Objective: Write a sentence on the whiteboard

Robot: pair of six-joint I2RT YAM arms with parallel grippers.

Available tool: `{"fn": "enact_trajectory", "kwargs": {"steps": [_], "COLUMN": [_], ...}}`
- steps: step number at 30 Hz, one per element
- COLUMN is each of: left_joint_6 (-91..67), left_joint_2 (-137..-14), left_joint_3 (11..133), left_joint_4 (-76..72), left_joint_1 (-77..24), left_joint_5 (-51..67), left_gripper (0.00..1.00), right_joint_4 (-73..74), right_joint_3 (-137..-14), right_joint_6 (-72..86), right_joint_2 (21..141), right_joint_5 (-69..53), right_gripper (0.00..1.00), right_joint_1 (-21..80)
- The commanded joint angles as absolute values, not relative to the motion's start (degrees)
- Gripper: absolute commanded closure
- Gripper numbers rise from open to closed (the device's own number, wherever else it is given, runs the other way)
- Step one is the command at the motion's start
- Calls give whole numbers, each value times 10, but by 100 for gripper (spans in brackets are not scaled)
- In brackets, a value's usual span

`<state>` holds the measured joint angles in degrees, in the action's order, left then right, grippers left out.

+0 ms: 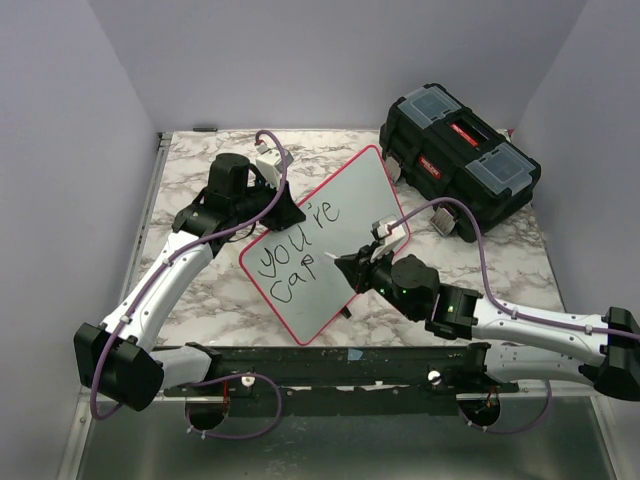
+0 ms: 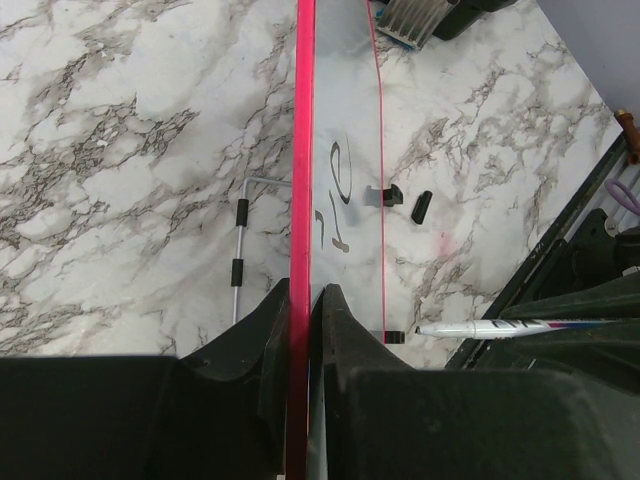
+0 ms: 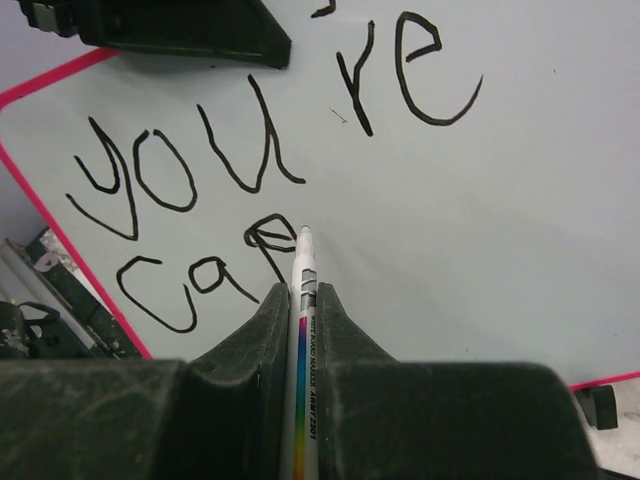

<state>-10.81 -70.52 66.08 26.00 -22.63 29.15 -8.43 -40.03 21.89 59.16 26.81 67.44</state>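
On the marbled surface [image 1: 220,300] the whiteboard [image 1: 365,195] sits centrally, its long axis running from 7 to 1 o'clock in the overhead view. The left hand [image 2: 303,300] is pinched on its red rim at the 10 o'clock edge. The right hand [image 3: 303,300] is clamped tight on a marker [image 3: 304,270], tip at the "p" of "cap". The sentence [image 3: 250,185] reads only "you're cap" — blank board lies toward 2 o'clock of the tip, along the line.

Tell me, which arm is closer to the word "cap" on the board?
Right. The right jaws hold a marker with the tip right at "cap"; the left jaws clamp the far-left edge of the whiteboard, up beyond "you're".
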Motion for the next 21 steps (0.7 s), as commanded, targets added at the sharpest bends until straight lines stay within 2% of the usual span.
{"fn": "enact_trajectory", "kwargs": {"steps": [1,21], "left_joint_6": [-55,-54], "left_joint_2": [-712,-711], "left_joint_3": [646,645], "left_joint_4": [303,305], "left_joint_1": [-236,-238], "left_joint_5": [266,263], "left_gripper": [100,100], "right_joint_4": [-76,-96], "right_joint_3": [-388,-414], "right_joint_6": [204,170], "right_joint_2": [596,637], "right_joint_5": [306,299], "right_gripper": [99,99], "right_joint_1": [674,674]}}
